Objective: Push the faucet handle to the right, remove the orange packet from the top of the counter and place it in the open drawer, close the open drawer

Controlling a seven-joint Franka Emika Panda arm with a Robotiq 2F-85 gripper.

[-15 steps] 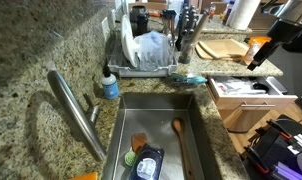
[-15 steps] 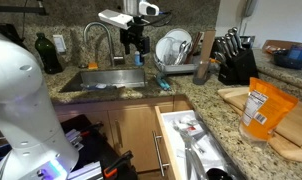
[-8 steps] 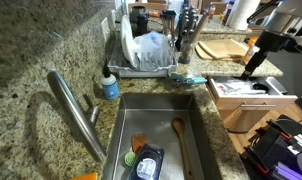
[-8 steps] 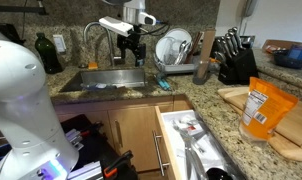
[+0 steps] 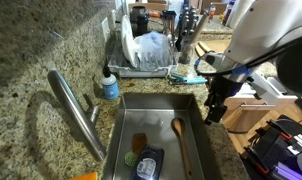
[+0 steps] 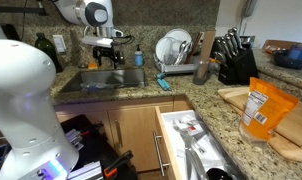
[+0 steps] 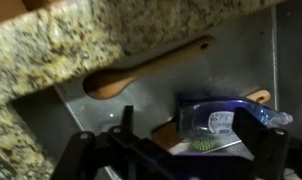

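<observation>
Sink (image 5: 121, 112): gripper (image 5: 212, 115) hovers above, fingers (image 7: 274, 155) apart — empty.
Risk: overshooting handle (image 5: 92, 107), striking spout (image 5: 76, 108) — wide jaws.

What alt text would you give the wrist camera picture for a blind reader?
The robot's open hand hangs over a steel sink holding a wooden spoon and a blue plastic bottle. Speckled granite counter runs across the top.

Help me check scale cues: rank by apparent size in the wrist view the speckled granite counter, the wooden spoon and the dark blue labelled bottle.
1. speckled granite counter
2. dark blue labelled bottle, partly hidden
3. wooden spoon, about as long but slimmer
</observation>
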